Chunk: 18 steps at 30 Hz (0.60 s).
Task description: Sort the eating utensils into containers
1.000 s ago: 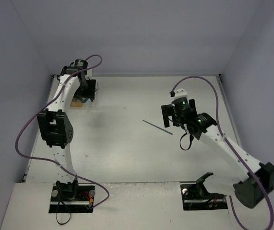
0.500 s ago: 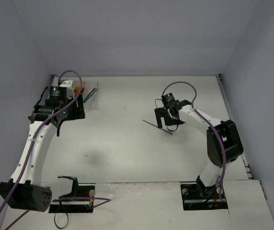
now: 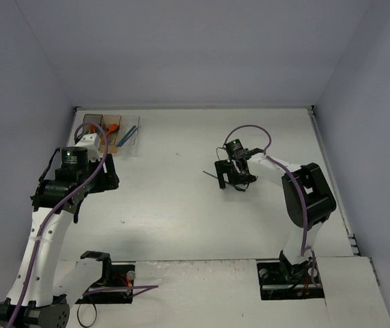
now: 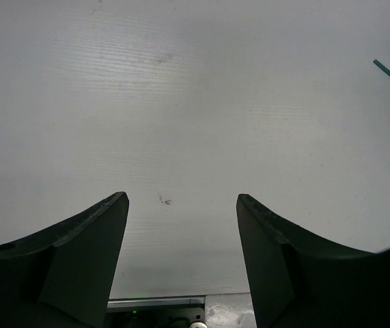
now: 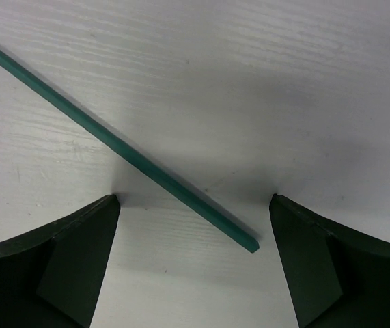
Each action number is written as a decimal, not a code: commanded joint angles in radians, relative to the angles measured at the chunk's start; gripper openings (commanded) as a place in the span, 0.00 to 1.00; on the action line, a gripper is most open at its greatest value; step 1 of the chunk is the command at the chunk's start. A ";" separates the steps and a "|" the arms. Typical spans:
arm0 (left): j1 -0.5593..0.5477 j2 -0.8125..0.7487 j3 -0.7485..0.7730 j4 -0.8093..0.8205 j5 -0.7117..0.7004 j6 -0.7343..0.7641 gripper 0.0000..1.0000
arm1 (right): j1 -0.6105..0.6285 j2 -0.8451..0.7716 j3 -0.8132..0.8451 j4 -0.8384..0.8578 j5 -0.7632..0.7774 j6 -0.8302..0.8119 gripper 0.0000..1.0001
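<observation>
White desk [image 3: 181, 219] holds one teal stick [image 5: 113, 143], lying between the two spread fingers of the right tool [image 5: 193, 201]. The left tool [image 4: 181, 196] is spread too, pinching nothing. Three joined bins [image 3: 92, 119] sit far back left.

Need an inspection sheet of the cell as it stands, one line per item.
Surface: white table, faint specks.
Job's things: teal stick lies flat mid-table; bins at far left corner hold orange and teal utensils.
Clutter: nothing seen.
Tools: left tool open, empty, over bare table; right tool open, straddling the stick's end.
Cables: purple cable loops along each arm.
Surroundings: plain walls on three sides.
</observation>
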 commanded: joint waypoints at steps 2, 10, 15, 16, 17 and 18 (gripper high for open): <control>-0.003 -0.024 -0.004 0.020 0.044 -0.040 0.62 | 0.118 0.076 -0.065 0.045 -0.042 0.054 0.78; -0.003 -0.043 -0.031 0.022 0.069 -0.061 0.62 | 0.280 0.142 -0.029 0.069 -0.058 0.156 0.12; -0.011 -0.060 -0.053 0.023 0.100 -0.089 0.62 | 0.343 0.167 0.056 0.068 -0.046 0.219 0.00; -0.014 -0.064 -0.056 0.023 0.104 -0.093 0.62 | 0.350 0.168 0.077 0.068 -0.045 0.236 0.00; -0.018 -0.068 -0.058 0.024 0.109 -0.097 0.62 | 0.354 0.165 0.096 0.068 -0.045 0.260 0.00; -0.025 -0.072 -0.061 0.025 0.116 -0.098 0.62 | 0.359 0.161 0.118 0.068 -0.045 0.281 0.00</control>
